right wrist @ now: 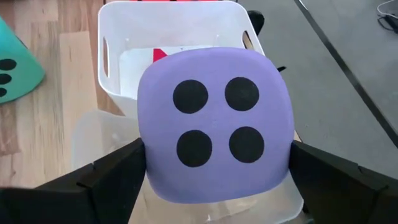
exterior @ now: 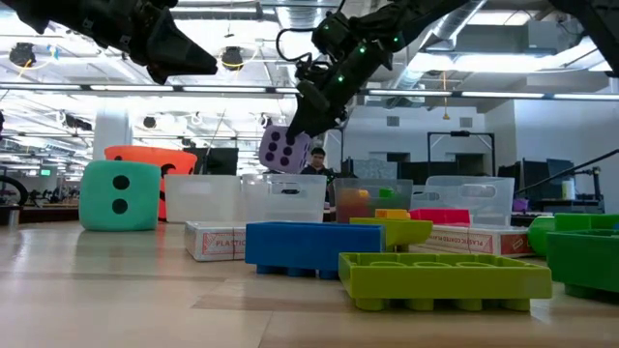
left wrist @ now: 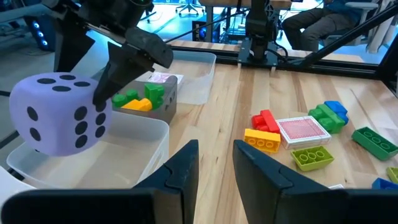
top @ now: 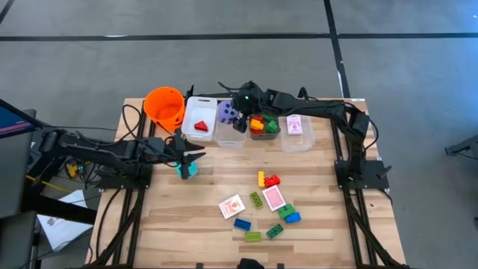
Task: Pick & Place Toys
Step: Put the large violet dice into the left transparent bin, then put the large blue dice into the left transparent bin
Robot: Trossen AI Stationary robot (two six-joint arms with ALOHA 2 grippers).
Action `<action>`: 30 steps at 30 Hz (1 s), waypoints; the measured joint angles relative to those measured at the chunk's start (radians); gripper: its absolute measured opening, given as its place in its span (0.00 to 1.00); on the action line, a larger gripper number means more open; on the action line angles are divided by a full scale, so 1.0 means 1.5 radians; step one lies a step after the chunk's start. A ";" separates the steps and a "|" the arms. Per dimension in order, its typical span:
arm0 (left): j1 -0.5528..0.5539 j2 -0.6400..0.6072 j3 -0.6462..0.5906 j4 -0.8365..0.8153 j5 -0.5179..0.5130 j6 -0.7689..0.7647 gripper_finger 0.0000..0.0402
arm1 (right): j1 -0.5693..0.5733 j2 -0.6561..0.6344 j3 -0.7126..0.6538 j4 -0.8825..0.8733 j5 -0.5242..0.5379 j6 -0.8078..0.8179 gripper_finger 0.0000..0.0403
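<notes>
My right gripper (top: 237, 112) is shut on the purple die (right wrist: 214, 124), which hangs in the air over a clear bin (top: 230, 138) in the far row. My left gripper (left wrist: 216, 155) hovers at the table's left with a narrow gap between its fingers and nothing in it. Below it, the teal die (exterior: 119, 193) rests on the table. A red wedge (top: 202, 125) lies in the white bin (top: 200, 108). Loose bricks (top: 267, 179) and two red-backed cards (top: 274, 198) lie on the near middle of the table. My right gripper pinches the purple die between its two fingers (right wrist: 118, 177), one on each of two opposite sides (right wrist: 148, 168). The four-dot face is turned toward the wrist. The fingers slant down from the table's far right. The die is lifted clear above the clear bin's rim.
An orange bucket (top: 164, 104) stands at the far left of the bin row. A bin of bricks (top: 263, 127) and a bin with a card (top: 299, 128) stand to the right of the purple die. Cables run along the far edge.
</notes>
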 joint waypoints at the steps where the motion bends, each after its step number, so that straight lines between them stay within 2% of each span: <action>1: 0.000 0.000 0.000 0.000 0.000 0.000 0.23 | 0.000 0.000 0.000 0.003 0.000 -0.001 0.91; 19: 0.000 0.000 0.000 0.000 0.000 0.000 0.23 | 0.001 0.000 0.000 0.014 0.000 -0.004 0.92; 25: 0.000 0.000 0.000 0.000 0.000 0.000 0.23 | 0.001 0.005 0.000 0.012 0.000 -0.002 0.98; 30: 0.000 0.000 0.000 0.000 0.000 0.000 0.23 | 0.004 0.017 0.001 0.014 0.002 -0.002 0.99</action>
